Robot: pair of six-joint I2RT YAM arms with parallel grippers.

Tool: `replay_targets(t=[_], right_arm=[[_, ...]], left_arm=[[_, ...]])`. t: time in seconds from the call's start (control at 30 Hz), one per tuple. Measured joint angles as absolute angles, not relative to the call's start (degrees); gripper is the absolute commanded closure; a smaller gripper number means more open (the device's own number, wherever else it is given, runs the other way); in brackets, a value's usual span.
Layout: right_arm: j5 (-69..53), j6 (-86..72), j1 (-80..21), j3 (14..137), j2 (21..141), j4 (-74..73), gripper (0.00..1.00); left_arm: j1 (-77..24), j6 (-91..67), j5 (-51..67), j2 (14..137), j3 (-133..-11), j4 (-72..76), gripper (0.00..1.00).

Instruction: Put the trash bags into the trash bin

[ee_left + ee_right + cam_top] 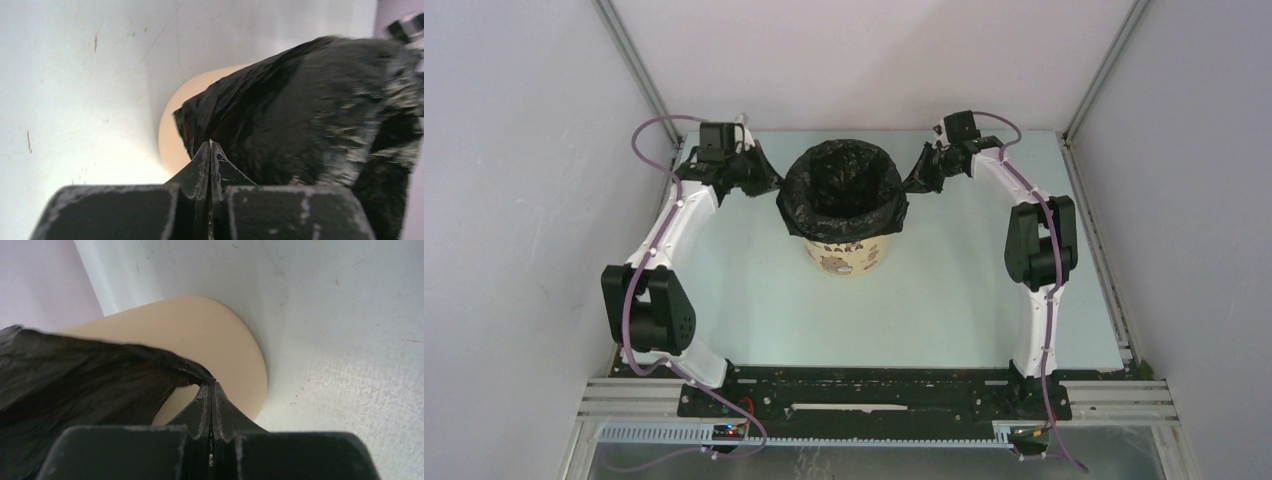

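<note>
The pale yellow trash bin (848, 258) stands upright at the table's middle back. A glossy black trash bag (844, 180) lines it, its mouth open and folded over the rim. My left gripper (746, 180) is shut on the bag's left edge, stretched out to the left of the bin. My right gripper (936, 172) is shut on the bag's right edge, stretched to the right. In the left wrist view the shut gripper (210, 145) pinches the bag (310, 110) beside the bin (172, 130). In the right wrist view the shut gripper (212, 384) pinches the bag (75, 380) beside the bin (210, 335).
White enclosure walls stand close on the left, right and back, with metal frame posts (629, 50) at the back corners. The pale tabletop (864, 320) spreads in front of the bin. A black base rail (864, 390) runs along the near edge.
</note>
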State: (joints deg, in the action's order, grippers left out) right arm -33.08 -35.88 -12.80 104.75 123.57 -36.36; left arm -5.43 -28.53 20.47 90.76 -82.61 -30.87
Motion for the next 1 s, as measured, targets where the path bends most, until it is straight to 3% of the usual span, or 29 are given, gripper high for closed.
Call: replay_targets(t=[0.2,0.3,0.63,0.8,0.9,1.0], right_arm=[[-33.4,-35.9,-12.8,104.7,119.8,-36.2,1.00],[-33.3,-35.4,-12.8,104.6,119.4,-36.3,1.00],[-32.0,-30.7,-12.8,95.0,118.9,-36.7,1.00],[-31.7,-29.3,-13.7,94.2,119.0,-37.5,0.98],[-31.3,-28.5,-14.5,94.6,119.1,-37.8,0.89],[-30.6,-27.2,-15.1,96.8,119.1,-39.9,0.71]], left_arm=[[-5.4,-27.4,18.3,91.4,-76.2,-32.6,0.99],[-5.4,-26.9,18.3,91.4,-74.7,-33.5,0.93],[-3.4,-26.9,20.9,85.3,-74.6,-35.1,0.36],[-2.3,-28.4,21.5,79.5,-71.8,-34.0,0.26],[-2.3,-30.3,22.5,77.1,-67.4,-32.8,0.24],[-2.3,-32.7,23.4,77.0,-63.3,-31.2,0.23]])
